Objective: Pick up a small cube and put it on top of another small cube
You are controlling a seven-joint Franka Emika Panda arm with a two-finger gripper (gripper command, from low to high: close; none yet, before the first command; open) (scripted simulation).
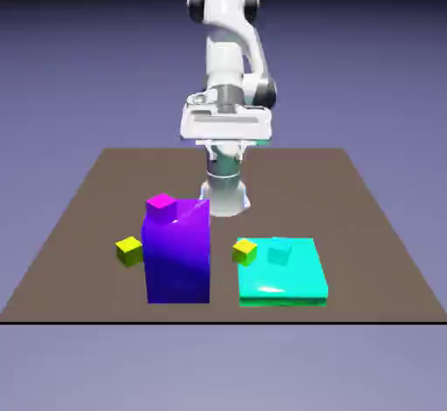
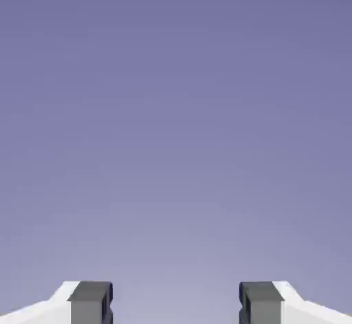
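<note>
Fingers (image 2: 176, 305) mine, apart, gripping nothing. Tiny yellow-green cube (image 1: 245, 251) touching flat teal slab (image 1: 292, 283) near tabletop (image 1: 367, 217) front edge; tiny teal cube (image 1: 279, 250) on slab.

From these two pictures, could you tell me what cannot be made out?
- Hand view: only backdrop beyond the open gripper; table and cubes lie outside the frame.
- Exterior view: the purple block hides the table behind it.
- Exterior view: the teal cube blends into the same-coloured teal slab; its edges are faint.
</note>
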